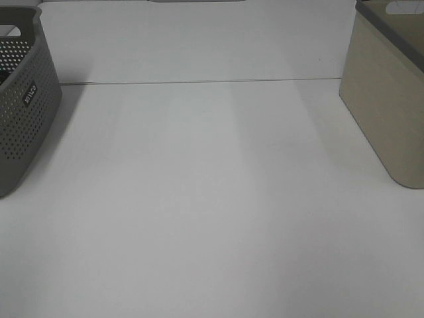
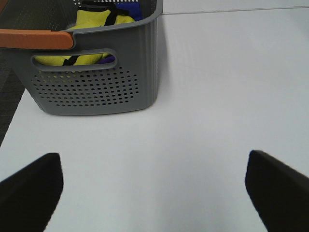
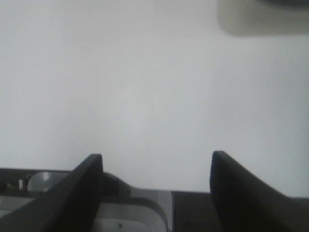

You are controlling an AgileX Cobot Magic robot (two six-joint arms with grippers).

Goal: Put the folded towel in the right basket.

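Left tool [image 2: 153, 193] [image 3: 157, 188] wide apart, right tool partly open, both empty

A grey perforated basket [image 2: 96, 72] holding yellow and what looks like blue cloth [image 2: 99, 19] stands on the white table [image 2: 217, 96], beyond the spread-apart left gripper [image 2: 154, 193].

The beige, solid-walled right basket [image 1: 387, 112] with its dark grey rim stood upright at the table's far right edge, partly cut off; its inside was hidden, and no folded towel showed.
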